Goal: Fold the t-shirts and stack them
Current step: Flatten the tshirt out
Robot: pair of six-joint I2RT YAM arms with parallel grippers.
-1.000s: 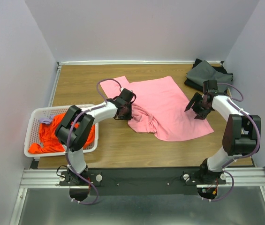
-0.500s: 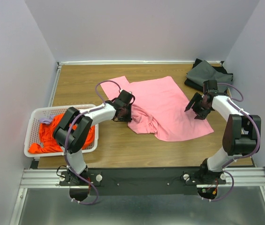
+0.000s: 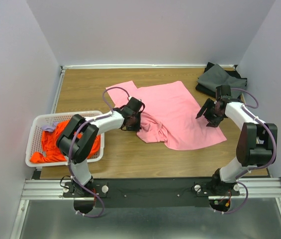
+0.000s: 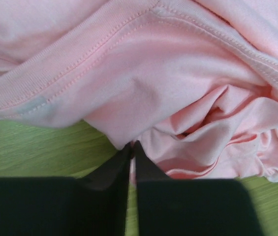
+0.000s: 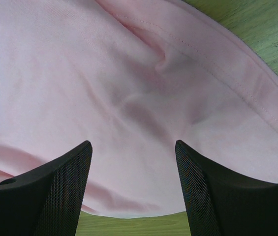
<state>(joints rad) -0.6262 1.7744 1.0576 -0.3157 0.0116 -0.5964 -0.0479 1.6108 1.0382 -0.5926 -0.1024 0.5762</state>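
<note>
- The wooden table sits in a plain walled booth. A white basket stands at its left near edge, and a dark grey t-shirt lies in the far right corner.
- An orange t-shirt is heaped in the basket, well apart from either hand.
- The pink t-shirt lies mid-table, between my two arms. Most of it is spread flat, but its near-left part is rumpled into a bunch.
- My left hand is at that bunch. In the wrist view its jaws are pinched together on a fold of the pink cloth, with a stitched hem running just above the fold.
- My right hand is over the shirt's right edge with its jaws spread wide and nothing between them. Its wrist view shows pink cloth under and ahead of the fingers, and bare table past the hem. I cannot tell whether the tips touch the fabric.
- The flat body of the shirt runs from the left hand rightward to the right hand, so I judge the next move to be a spreading pull.
- For that, the left hand would draw its gripped fold away from the right side.
- The right hand is the nearer one for pinning or taking the opposite edge.
</note>
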